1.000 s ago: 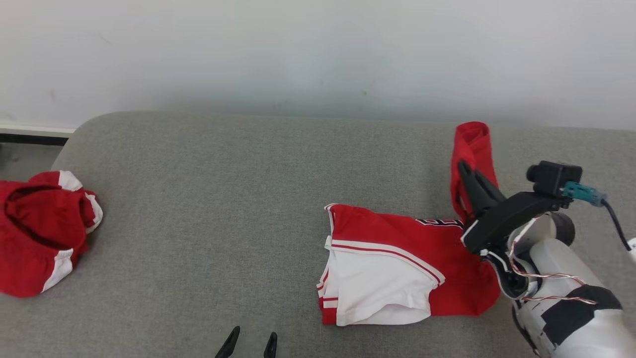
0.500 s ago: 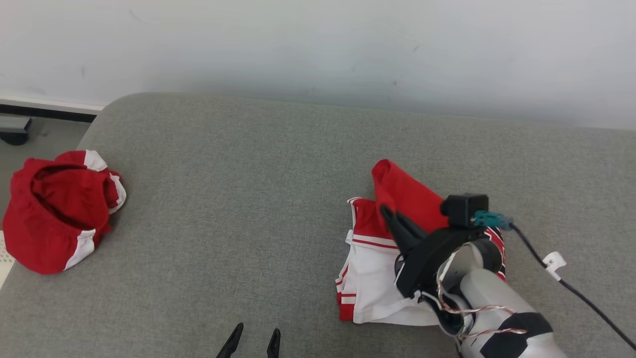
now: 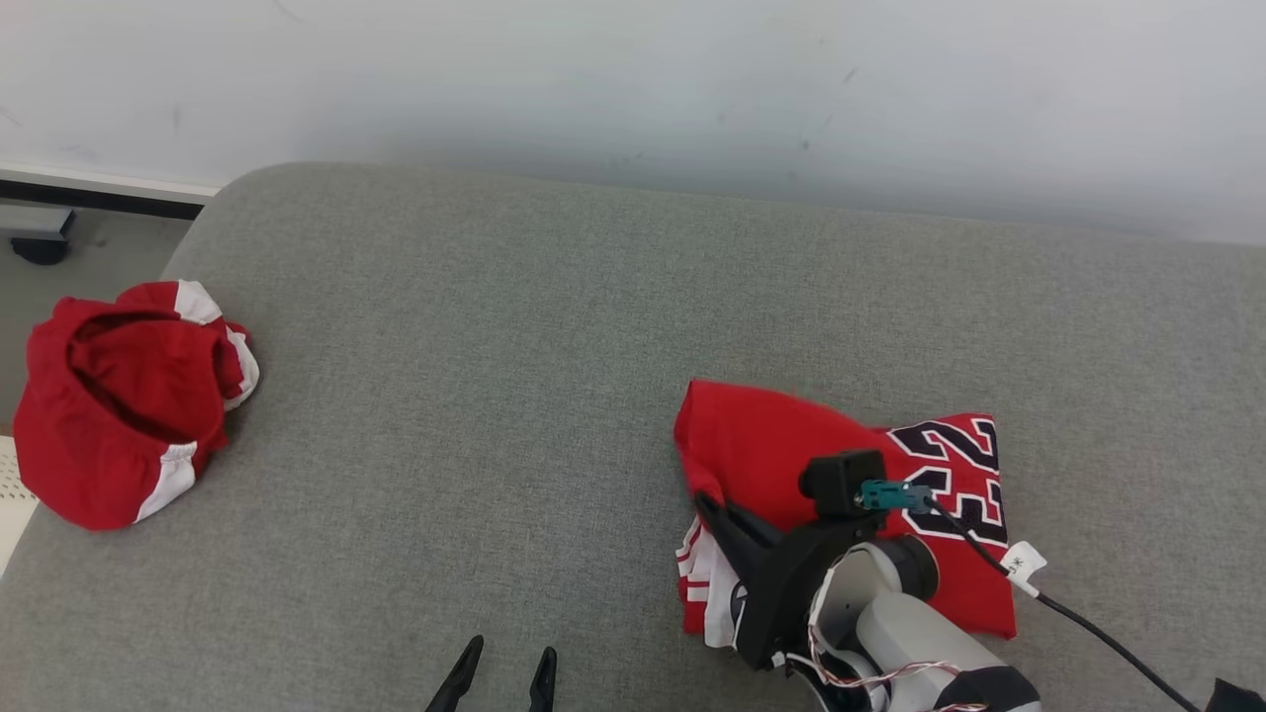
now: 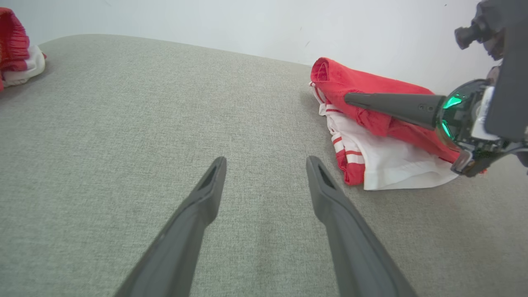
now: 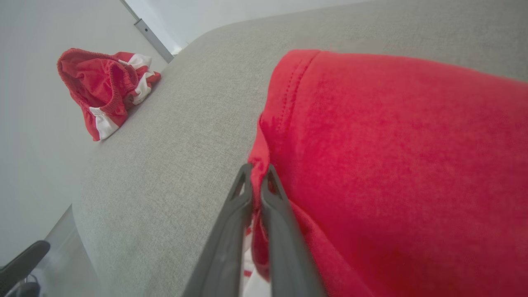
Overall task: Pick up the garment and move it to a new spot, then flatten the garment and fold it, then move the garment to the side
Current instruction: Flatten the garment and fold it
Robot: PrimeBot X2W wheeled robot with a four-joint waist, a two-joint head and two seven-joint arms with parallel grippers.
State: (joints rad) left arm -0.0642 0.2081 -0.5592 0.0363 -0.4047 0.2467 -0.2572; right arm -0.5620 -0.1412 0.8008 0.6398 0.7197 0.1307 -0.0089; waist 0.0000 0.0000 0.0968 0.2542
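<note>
Here, the right gripper (image 5: 258, 170), fingers pressed together, pinches a red fold of the garment (image 3: 781, 445), which lies doubled over beneath and beyond its tips. The left gripper (image 4: 266, 165), fingers spread, hovers over the grey cushion (image 4: 123, 123), the garment ahead to its right.

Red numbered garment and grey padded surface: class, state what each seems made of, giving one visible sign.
The red numbered garment looks like soft, matte knit fabric, perhaps polyester: it folds limply and shows stitched hems. The grey padded surface seems covered in coarse woven cloth, matte: a flecked weave shows, and its corner is rounded.
</note>
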